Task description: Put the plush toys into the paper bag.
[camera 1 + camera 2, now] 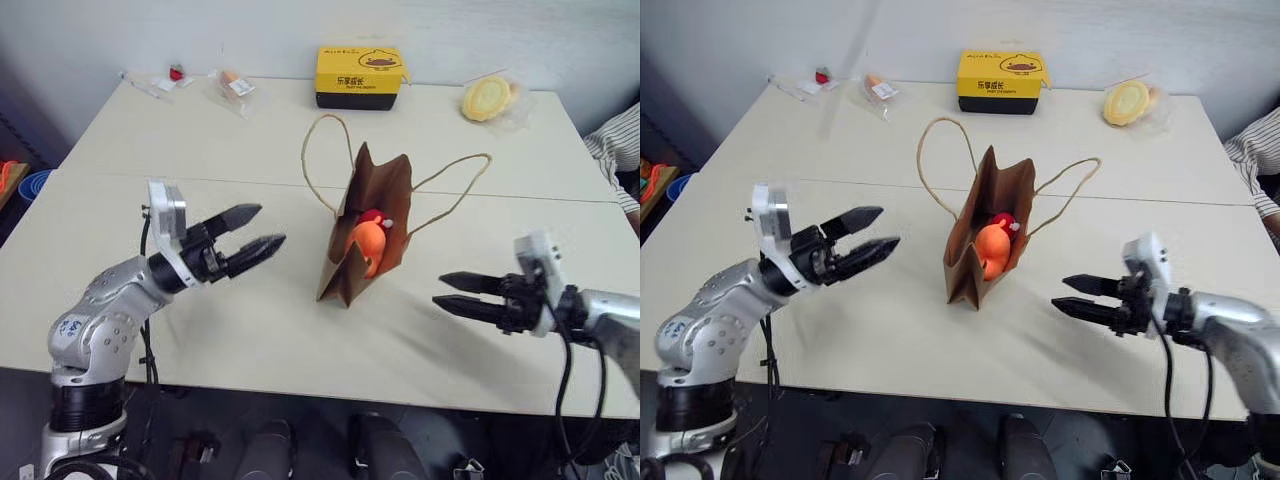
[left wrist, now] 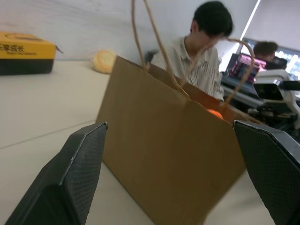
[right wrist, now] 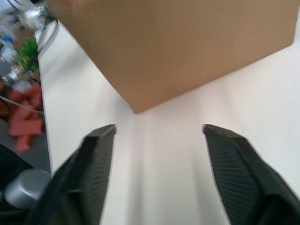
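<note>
left gripper [image 1: 252,230] hangs beside the paper bag [image 1: 365,235], jaws spread wide and empty; right gripper [image 1: 458,294] hangs on the bag's other side, jaws apart and empty, neither touching it. the bag stands upright mid-tabletop [image 1: 250,330], mouth open, cord handles splayed. the orange plush toy [image 1: 366,246] and the red plush toy [image 1: 372,216] both sit inside. judgement: the loading looks done; the sound course is to draw both arms clear without brushing the bag's thin walls, which would tip easily. open tabletop lies on both flanks. a yellow box [image 1: 361,76] and a wrapped yellow item [image 1: 487,98] rest well apart near the far edge.
</note>
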{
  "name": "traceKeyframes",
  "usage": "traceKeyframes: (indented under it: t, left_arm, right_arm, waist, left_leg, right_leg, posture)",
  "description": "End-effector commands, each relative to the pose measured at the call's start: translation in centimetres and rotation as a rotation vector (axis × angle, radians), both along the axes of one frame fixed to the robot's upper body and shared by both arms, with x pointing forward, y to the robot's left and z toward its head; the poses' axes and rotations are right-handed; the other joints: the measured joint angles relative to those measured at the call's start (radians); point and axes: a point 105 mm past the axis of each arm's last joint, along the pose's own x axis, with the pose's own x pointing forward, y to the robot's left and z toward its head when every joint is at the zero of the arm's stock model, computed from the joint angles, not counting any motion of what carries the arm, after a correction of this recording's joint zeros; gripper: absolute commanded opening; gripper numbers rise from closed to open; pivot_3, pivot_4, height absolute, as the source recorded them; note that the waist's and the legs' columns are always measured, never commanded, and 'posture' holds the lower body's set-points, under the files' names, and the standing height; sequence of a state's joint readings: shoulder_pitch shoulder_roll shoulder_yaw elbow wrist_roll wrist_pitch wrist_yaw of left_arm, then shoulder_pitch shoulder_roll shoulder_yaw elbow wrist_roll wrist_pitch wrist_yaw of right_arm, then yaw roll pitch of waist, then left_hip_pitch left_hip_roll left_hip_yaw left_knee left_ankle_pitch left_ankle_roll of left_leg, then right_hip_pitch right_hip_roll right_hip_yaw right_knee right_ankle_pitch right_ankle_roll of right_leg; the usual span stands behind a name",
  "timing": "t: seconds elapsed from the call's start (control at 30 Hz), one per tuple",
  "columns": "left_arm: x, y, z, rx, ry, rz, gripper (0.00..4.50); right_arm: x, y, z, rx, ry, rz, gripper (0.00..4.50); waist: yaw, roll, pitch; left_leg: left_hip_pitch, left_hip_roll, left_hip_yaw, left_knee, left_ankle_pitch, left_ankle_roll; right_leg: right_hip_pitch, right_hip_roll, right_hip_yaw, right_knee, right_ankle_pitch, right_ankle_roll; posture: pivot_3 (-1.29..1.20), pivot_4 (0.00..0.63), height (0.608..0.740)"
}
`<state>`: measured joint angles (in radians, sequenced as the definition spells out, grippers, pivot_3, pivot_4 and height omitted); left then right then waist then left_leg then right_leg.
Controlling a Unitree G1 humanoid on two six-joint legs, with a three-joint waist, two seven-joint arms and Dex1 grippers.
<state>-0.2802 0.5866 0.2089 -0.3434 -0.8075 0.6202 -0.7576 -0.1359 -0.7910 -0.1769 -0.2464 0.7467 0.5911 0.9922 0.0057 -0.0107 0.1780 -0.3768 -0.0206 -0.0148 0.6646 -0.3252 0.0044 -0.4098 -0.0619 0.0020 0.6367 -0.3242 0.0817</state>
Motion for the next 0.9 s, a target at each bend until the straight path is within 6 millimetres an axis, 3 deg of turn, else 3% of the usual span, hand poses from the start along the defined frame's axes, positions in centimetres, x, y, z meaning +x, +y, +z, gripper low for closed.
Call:
traceKeyframes:
  t: [0.03,0.17,0.43,0.9]
  left_arm:
    - [-0.8,-1.2,0.2,0.023,-0.056,-0.017,4.50]
    - [-0.9,-2.2,-0.9,0.048,-0.068,-0.007,4.50]
    - [-0.9,-4.2,-1.2,0.002,-0.090,0.013,4.50]
    - [1.1,-5.7,-1.6,-0.012,-0.120,0.082,4.50]
  right_arm:
    - [1.1,2.5,1.1,0.012,-0.195,-0.005,1.49]
    - [1.9,5.0,1.1,0.037,-0.259,0.013,0.07]
    - [1.6,9.1,3.0,0.170,-0.301,0.061,0.03]
    - [1.7,11.9,1.4,0.099,-0.302,0.111,0.03]
  waist:
    - [-0.004,0.001,0.000]
    - [-0.006,0.001,0.000]
    - [-0.006,0.001,0.000]
    - [-0.008,0.001,0.000]
  left_leg:
    - [0.001,0.000,0.000,-0.001,0.000,0.000]
    - [0.001,0.000,0.000,-0.001,0.000,-0.001]
    - [0.001,0.000,0.000,-0.001,0.000,-0.001]
    - [0.001,0.000,0.001,0.000,0.000,-0.001]
  right_leg:
    - [0.001,0.000,0.000,0.000,0.000,0.000]
    - [0.001,0.000,0.000,0.001,0.000,0.000]
    - [0.000,0.000,0.000,0.000,0.000,0.000]
    - [0.000,0.000,0.000,0.001,0.000,0.000]
  posture:
    - [0.00,0.150,0.740]
    - [0.00,0.150,0.740]
    - [0.00,0.150,0.740]
    - [0.00,0.150,0.740]
